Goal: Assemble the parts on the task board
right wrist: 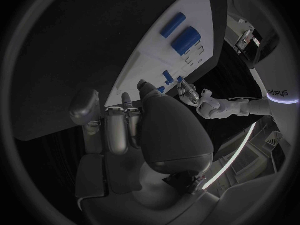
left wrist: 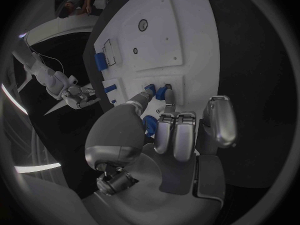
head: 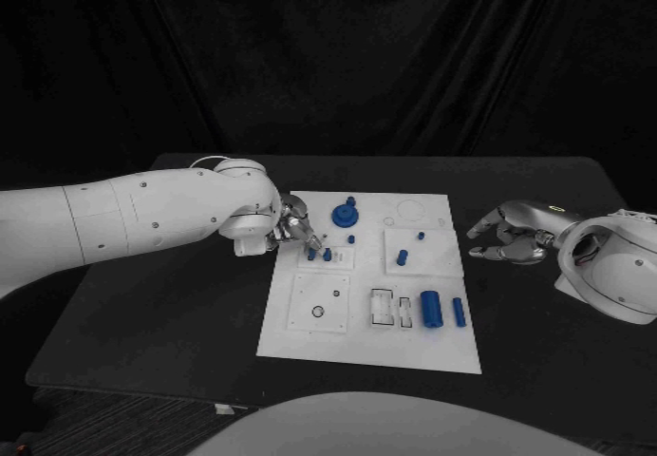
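The flat white task board (head: 367, 332) lies mid-desk (head: 164, 323), bearing small glossy blue parts: a fat cylinder (head: 431, 309) near right, pegs (head: 319, 254) at centre. The left robot hand (head: 293, 226) pinches a peg; the right robot hand (head: 510, 237) hovers off the board's right edge, fingers curled, holding nothing.

Black table (head: 164, 323), dark curtain (head: 328, 76) hanging behind it

The only lettering (right wrist: 278, 92) I can make out is dark print on my body, seen from the right wrist. It seems to read "sharpa". The task board (head: 411, 342) carries no readable marks.
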Robot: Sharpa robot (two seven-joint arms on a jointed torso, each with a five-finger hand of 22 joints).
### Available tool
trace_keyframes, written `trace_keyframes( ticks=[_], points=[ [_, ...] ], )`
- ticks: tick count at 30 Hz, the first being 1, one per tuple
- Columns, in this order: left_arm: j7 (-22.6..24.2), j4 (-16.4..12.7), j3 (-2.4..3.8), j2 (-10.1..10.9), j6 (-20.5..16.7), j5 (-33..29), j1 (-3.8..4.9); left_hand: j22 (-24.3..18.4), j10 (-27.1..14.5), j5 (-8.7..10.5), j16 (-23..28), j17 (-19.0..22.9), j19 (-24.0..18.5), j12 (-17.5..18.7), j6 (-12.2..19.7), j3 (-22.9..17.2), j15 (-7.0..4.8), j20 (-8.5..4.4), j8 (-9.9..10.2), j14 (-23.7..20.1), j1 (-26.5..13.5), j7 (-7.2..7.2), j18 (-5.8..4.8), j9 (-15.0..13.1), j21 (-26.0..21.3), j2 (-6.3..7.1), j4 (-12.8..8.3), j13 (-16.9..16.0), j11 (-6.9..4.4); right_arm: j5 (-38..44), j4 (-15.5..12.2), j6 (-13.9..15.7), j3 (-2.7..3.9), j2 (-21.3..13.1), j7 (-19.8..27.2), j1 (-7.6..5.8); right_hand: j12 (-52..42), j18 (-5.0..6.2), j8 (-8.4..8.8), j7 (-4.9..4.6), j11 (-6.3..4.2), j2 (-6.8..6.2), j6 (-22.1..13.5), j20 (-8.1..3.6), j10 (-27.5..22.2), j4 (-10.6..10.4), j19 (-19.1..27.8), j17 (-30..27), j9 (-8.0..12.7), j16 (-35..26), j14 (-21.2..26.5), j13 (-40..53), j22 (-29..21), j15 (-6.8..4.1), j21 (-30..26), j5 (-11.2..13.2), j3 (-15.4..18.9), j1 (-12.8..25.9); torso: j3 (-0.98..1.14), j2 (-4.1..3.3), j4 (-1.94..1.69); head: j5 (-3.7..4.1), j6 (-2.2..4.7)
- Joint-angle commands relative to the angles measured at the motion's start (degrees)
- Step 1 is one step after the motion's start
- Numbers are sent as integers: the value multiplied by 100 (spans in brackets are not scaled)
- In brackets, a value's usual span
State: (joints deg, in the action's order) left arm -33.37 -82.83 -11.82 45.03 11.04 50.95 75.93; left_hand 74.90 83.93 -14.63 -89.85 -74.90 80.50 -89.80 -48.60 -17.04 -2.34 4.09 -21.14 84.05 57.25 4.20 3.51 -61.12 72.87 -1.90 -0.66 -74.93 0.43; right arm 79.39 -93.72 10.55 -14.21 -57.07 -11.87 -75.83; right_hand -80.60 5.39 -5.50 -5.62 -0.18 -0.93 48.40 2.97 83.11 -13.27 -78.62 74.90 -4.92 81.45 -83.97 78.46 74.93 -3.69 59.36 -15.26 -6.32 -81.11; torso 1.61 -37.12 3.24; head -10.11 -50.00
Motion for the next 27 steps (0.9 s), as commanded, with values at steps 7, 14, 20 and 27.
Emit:
trace_keyframes(
  ticks=[7, 14, 20, 27],
  points=[
    [-122, 15, -51, 32, 147, 45, -54, 951, 607, -24, -15, -1510, -35, -20, 27, -24, -6, -5, -38, 595, 44, -22, 72, 7, -49, 0, -29, -1507, -23, 21, -1, -54, 3, -7, -100, 16, 34, 36, 30, -1, 14, 17, 48, 0, -42, 5, 12, 585, 7, -26, -287, 63, 732, 23, -32, -18, -19, -50, 1, 2, 0, -6, 0],
    [-122, 12, -51, 48, 146, 45, -54, 949, 607, -25, -15, -1510, -38, -20, 27, -26, -6, -5, -38, 595, 43, -21, 74, 8, -56, 0, -30, -1507, -23, 21, 1, -58, 3, -6, -103, 17, 33, 39, 31, -1, 14, 19, 48, 0, -42, 6, 16, 581, 8, -29, -286, 64, 729, 23, -46, -21, -22, -52, 2, 3, 3, -8, 0],
    [-127, 9, -51, 60, 145, 45, -54, 948, 607, -32, -15, -1510, -41, -20, 26, -37, -6, -5, -39, 595, 46, -22, 75, 10, -61, -4, -34, -1507, -23, 21, 2, -67, 3, -9, -106, 18, 33, 39, 31, -1, 14, 19, 48, 0, -42, 6, 16, 581, 8, -29, -286, 64, 729, 23, -46, -21, -22, -52, 4, 2, 1, -20, 0],
    [-124, 7, -51, 71, 132, 45, -55, 946, 607, -56, -15, -1510, -46, -20, 25, -64, -7, -7, -38, 595, 51, -24, 76, 15, -67, -11, -46, -1507, -25, 21, 5, -77, 3, -4, -109, 20, 36, 39, 33, -1, 14, 21, 48, 0, -44, 8, 17, 582, 10, -28, -286, 60, 728, 23, -50, -26, -28, -57, -1, 2, 2, -27, 0]
  ],
)
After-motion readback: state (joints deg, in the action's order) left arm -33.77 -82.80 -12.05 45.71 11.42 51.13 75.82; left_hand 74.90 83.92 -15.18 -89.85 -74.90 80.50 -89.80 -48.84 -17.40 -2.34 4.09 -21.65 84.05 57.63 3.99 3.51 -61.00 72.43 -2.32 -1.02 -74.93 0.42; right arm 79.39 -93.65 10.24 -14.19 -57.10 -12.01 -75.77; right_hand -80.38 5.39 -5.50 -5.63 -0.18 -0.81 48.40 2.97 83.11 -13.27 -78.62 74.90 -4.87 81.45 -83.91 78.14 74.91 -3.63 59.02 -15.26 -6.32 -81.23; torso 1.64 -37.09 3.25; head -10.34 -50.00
